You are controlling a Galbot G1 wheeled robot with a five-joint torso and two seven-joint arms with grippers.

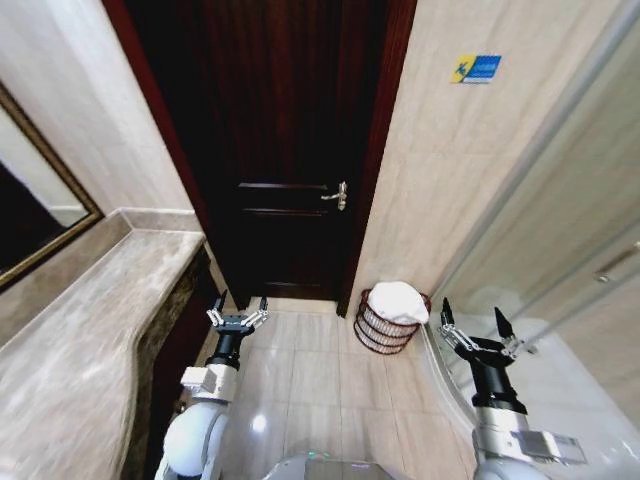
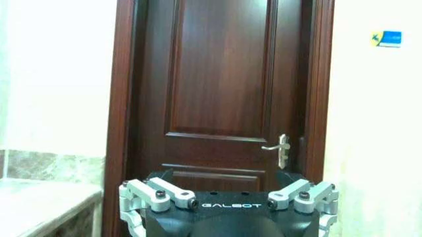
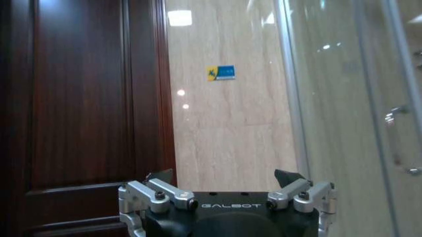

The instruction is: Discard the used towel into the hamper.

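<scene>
A white towel [image 1: 399,300] lies bunched on top of the hamper [image 1: 384,331], a round dark red-brown wire basket on the floor in the corner right of the door. My left gripper [image 1: 238,309] is held up over the floor left of the hamper, open and empty. To the right of the hamper and a little nearer to me, my right gripper [image 1: 475,323] is also open and holds nothing. In the wrist views both grippers, left [image 2: 227,175] and right [image 3: 224,174], point at the door and the wall.
A dark wooden door [image 1: 290,140] with a lever handle [image 1: 337,196] is shut straight ahead. A marble counter [image 1: 90,340] runs along the left. A glass shower wall [image 1: 560,250] stands at the right. Tiled floor [image 1: 310,385] lies open between the arms.
</scene>
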